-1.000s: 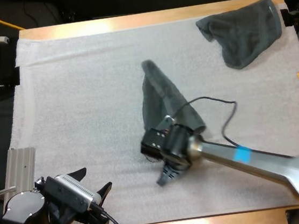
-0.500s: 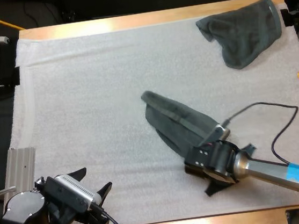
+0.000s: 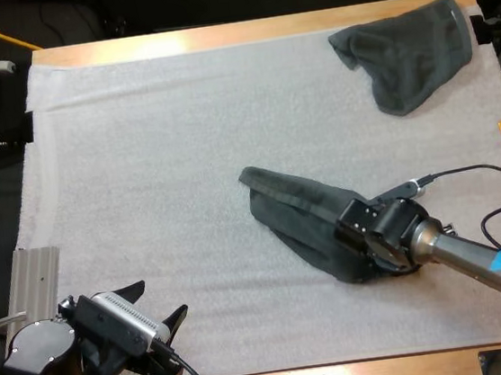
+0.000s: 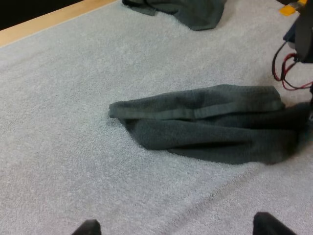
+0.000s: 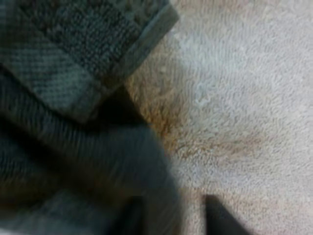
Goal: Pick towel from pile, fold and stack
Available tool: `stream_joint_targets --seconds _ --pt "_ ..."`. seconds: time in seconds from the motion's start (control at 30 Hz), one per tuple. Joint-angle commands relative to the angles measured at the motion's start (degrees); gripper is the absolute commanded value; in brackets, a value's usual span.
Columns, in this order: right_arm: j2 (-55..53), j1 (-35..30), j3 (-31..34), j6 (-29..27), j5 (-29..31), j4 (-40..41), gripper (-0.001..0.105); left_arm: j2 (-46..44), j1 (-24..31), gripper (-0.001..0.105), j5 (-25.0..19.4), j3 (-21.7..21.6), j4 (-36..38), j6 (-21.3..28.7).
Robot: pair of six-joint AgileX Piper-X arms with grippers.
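**A:** Where is the towel (image 3: 303, 213)?

**B:** Stretched out on the white mat (image 3: 139, 164), around 4 o'clock from its middle, with its narrow end pointing to 10 o'clock. The right tool (image 3: 371, 255) sits at its 4 o'clock end. Whether it grips the cloth, I cannot tell.

**A:** And the left tool (image 3: 159, 302)?

**B:** At 7 o'clock, jaws apart with nothing between them, well clear of that towel. A crumpled towel (image 3: 412, 51) lies at 1 o'clock, near the far edge of the wooden surface (image 3: 215, 36).
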Motion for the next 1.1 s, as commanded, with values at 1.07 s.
stream_joint_targets --seconds 1.07 --pt "8.7 -7.2 -1.4 -13.7 -12.9 -28.1 0.043 0.1 -0.3 0.059 0.1 -0.3 -0.2 -0.1"
